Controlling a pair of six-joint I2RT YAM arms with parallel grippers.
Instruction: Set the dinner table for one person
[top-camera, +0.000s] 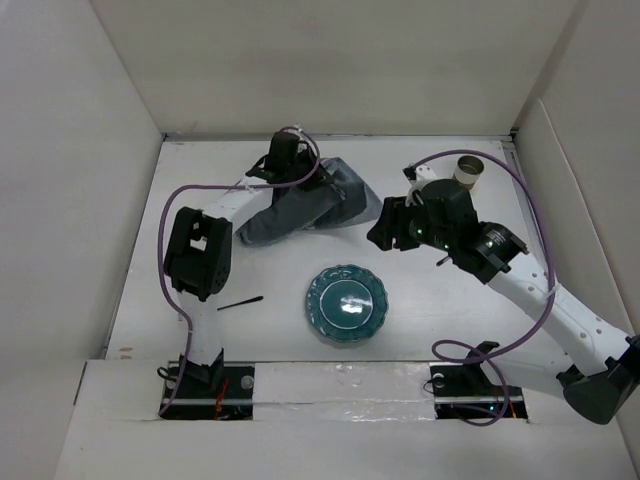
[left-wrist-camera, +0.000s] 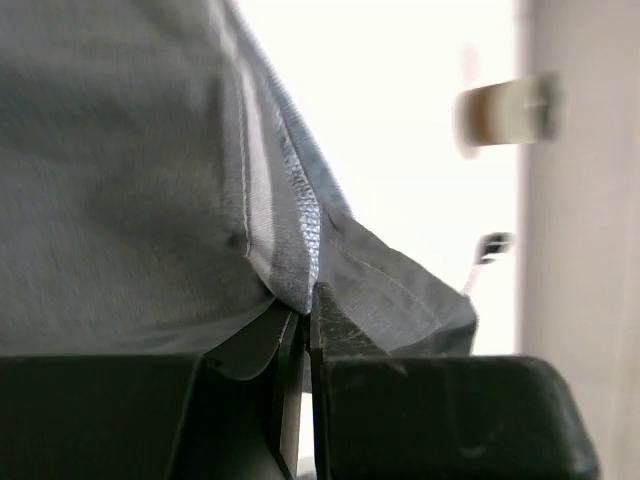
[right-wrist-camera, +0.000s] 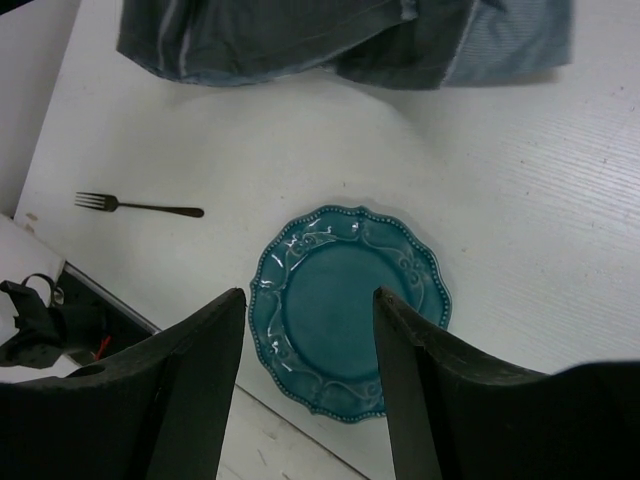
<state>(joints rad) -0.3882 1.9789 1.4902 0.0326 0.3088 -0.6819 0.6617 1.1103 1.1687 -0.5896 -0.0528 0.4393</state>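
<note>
From overhead, I see the large, flat, matte white dinner table (top-camera: 430, 295) filling the floor between the white walls, with both arm bases at its near edge. My left gripper (top-camera: 290, 168) is holding up the far edge of a dark grey cloth mat with pale stripes (top-camera: 300, 210), which lies rumpled and folded over on the far half of the table. A round teal ceramic plate with a scalloped rim (top-camera: 346, 303) sits near the front centre, and a slim dark metal fork (top-camera: 240, 302) lies just to its left, apart from it. My right gripper (top-camera: 385, 232) hangs above the table right of the mat. A small beige cylindrical cup (top-camera: 468, 172) stands upright at the far right.

On the left wrist camera, the left gripper (left-wrist-camera: 308, 318) is clenched on a fold of the cloth mat (left-wrist-camera: 120, 180), with the fabric pinched between the fingers. Beyond it I see the bright table (left-wrist-camera: 400, 100) and the blurred cup (left-wrist-camera: 505, 112).

On the right wrist camera, the right gripper (right-wrist-camera: 310, 296) is released, its fingers (right-wrist-camera: 200, 380) spread wide above the plate (right-wrist-camera: 350, 255). The fork (right-wrist-camera: 140, 207) lies to the left, the cloth mat (right-wrist-camera: 300, 35) lies along the top, and the table (right-wrist-camera: 520, 200) shows bare on the right.
</note>
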